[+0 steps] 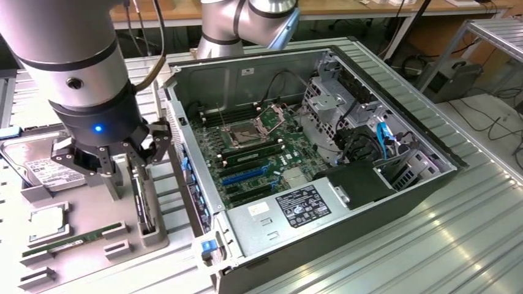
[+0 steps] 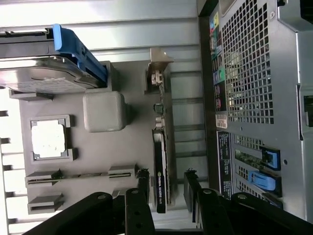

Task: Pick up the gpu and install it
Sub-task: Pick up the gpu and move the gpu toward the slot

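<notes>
In the lower left of the exterior view, the end effector (image 1: pixel 110 158) hangs over a grey holder (image 1: pixel 82 205) on the metal table (image 1: pixel 457 245). Its jaws are partly open and grip nothing. The gpu (image 1: pixel 146 208) stands on edge in a slot along the holder's side nearest the open computer case (image 1: pixel 245 70), which fills the middle of the frame. In the wrist view, the end effector (image 2: pixel 166 178) has one dark finger (image 2: pixel 143 178) on each side of the gpu (image 2: pixel 160 161), not closed on it. A hard drive (image 1: pixel 37 166), a CPU (image 1: pixel 49 223) and a RAM stick (image 1: pixel 70 240) also sit on the holder.
</notes>
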Controlling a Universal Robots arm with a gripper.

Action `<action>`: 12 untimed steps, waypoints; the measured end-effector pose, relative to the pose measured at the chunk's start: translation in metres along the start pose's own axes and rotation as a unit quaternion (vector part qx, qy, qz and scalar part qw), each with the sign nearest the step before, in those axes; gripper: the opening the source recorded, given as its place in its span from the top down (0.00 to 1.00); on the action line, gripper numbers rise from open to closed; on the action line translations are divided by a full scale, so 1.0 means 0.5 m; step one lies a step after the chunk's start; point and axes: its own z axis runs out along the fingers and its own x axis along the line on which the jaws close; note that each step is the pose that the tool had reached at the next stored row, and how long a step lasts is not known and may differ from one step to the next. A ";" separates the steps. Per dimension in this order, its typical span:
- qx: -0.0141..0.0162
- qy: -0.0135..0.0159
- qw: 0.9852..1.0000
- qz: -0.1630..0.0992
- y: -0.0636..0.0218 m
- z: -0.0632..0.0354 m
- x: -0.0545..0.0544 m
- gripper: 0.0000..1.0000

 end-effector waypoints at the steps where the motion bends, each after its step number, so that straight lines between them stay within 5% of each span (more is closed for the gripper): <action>1: 0.000 0.000 1.000 0.000 0.000 0.004 0.000 0.58; 12: 0.000 0.000 1.000 0.000 0.013 0.057 0.003 0.58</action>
